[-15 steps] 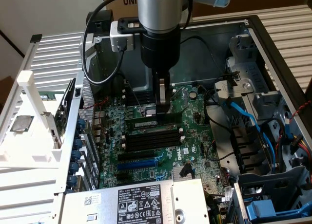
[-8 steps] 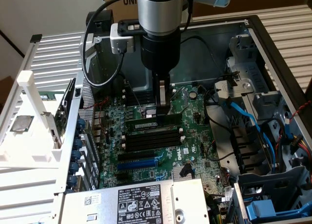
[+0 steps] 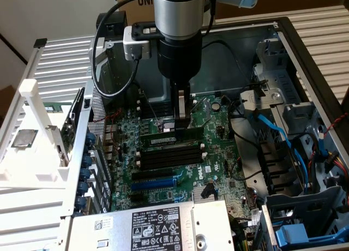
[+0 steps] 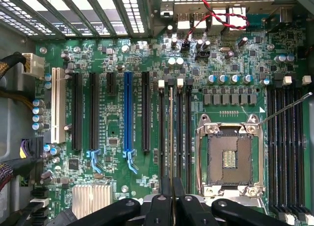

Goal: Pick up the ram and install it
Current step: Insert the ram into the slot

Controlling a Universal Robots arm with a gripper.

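Dark-green, the ram (image 3: 175,135) stands on edge in a memory slot (image 3: 169,153) on the motherboard (image 3: 215,169), with the gripper (image 3: 182,120) clamped on its top edge, apparently not yet fully seated.

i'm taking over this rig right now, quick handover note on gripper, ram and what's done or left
Gripper: down inside the open computer case, shut on the ram.
Ram: held edge-on at the motherboard's bank of black memory slots, at the bank's second slot counting from the blue expansion slot.
Done: ram picked up and brought to the slots.
Left: whether it is fully seated cannot be told, and the gripper has not let go.
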